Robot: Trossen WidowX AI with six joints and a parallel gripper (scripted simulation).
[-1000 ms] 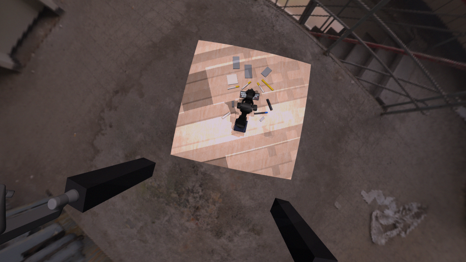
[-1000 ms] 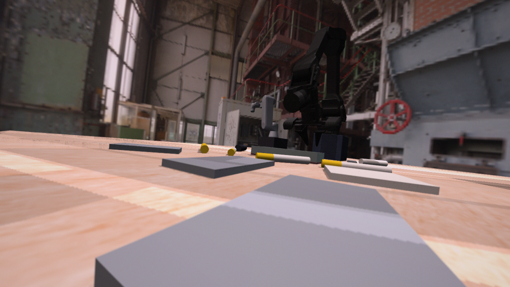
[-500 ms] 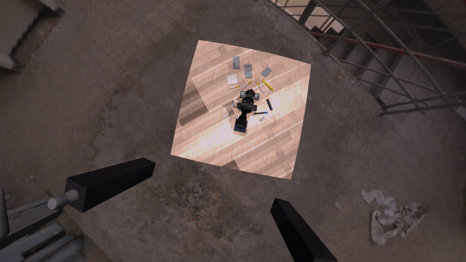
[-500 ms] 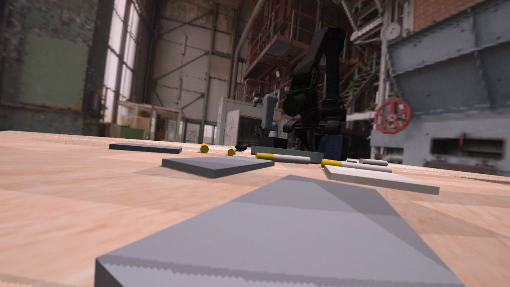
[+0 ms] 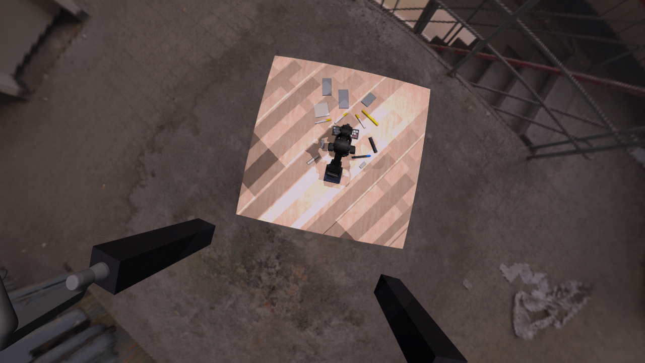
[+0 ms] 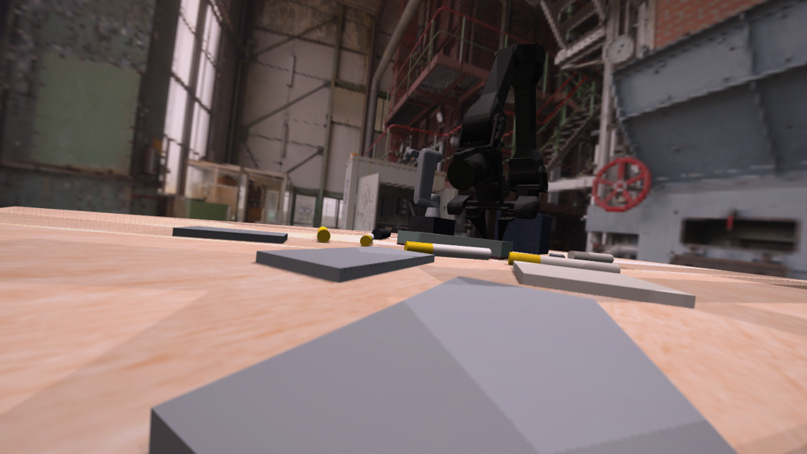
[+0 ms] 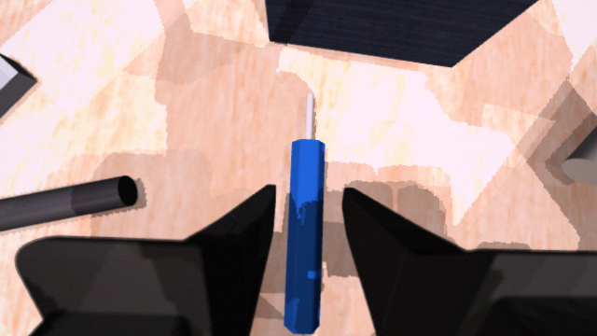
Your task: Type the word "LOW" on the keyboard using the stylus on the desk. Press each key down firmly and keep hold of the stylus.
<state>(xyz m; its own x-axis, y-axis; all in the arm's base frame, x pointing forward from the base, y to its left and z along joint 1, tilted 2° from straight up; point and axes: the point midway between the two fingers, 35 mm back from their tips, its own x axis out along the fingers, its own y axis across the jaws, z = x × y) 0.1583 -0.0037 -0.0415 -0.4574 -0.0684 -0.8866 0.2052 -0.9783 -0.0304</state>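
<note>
The blue stylus (image 7: 305,205) lies on the desk (image 5: 288,194) (image 6: 113,316) (image 7: 219,117). From the stylus, one finger of the gripper (image 6: 481,234) (image 7: 309,188) is at each side, apart, it seems without touching. The fingers are partly open and hold nothing. Beyond its pale tip stands the dark base (image 5: 326,180) (image 6: 541,231) (image 7: 373,28).

Blue stylus (image 7: 305,201), pale tip, lies on wooden desk (image 7: 224,117) between open gripper (image 7: 309,195) fingers, touching neither

Concrete floor (image 5: 180,135), tall windows (image 6: 194,90), red railings (image 6: 465,16)
</note>
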